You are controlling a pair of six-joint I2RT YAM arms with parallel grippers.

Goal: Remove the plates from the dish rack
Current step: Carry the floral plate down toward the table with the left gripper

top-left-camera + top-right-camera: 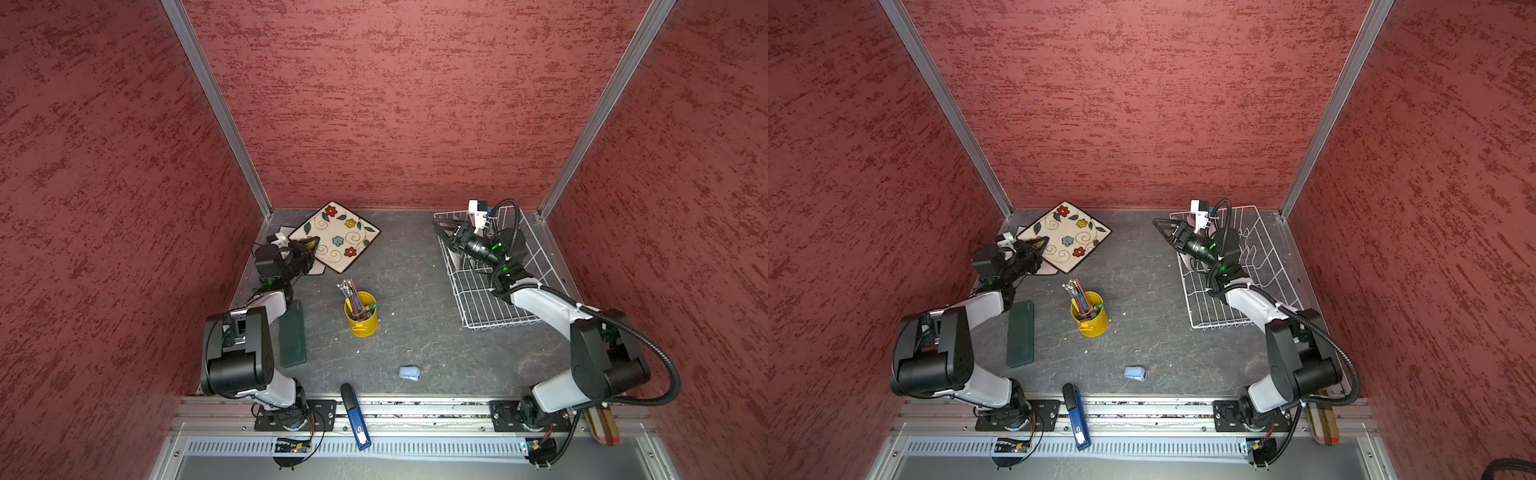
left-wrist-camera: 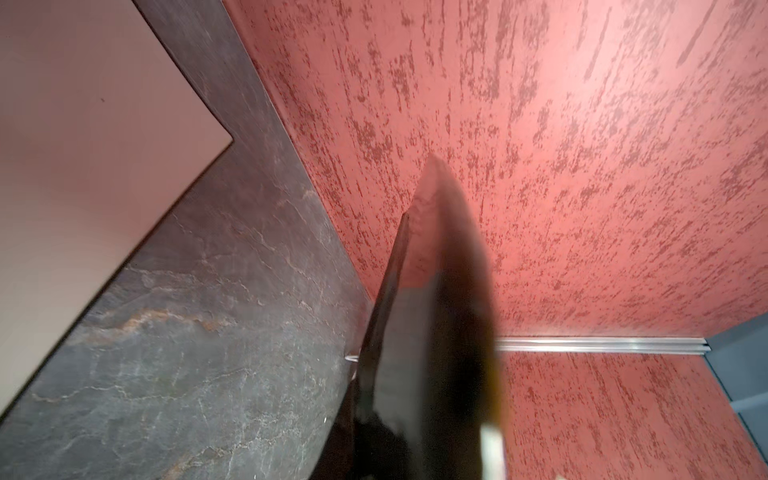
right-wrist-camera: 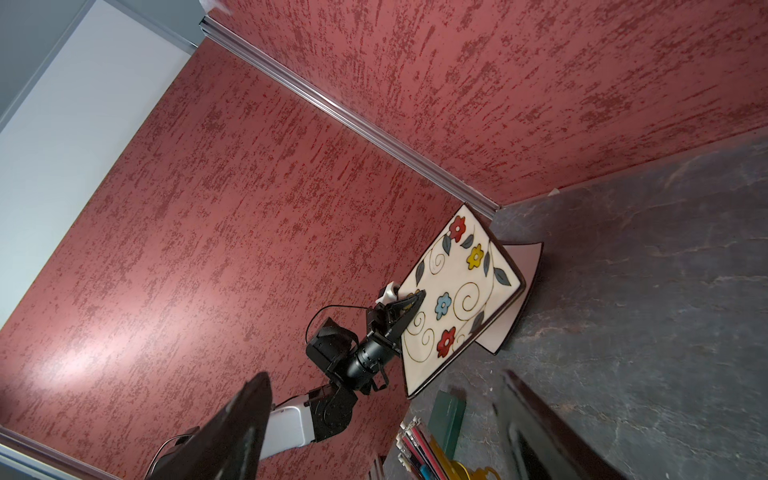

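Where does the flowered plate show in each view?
Top view: flowered plate, back left.
Top view: back left again.
Left wrist: cannot tell; only a blurred dark edge.
Right wrist: by the wall corner.
Landmark: yellow cup, in all but left wrist.

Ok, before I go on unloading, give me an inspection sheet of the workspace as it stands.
Surface: dark stone-look table, few pale specks, no spill seen.
Job's things: flowered plate held tilted above a second plate lying far left; dish rack on the right, a pale plate edge seen inside, partly hidden by the right arm.
Clutter: yellow pencil cup, green case, small blue object, blue stapler on the front rail.
Grippers: left gripper shut on the flowered plate's edge; right gripper open over the rack's far end.
Cables: black hose loops off that arm.
Surroundings: red textured walls, metal frame posts.
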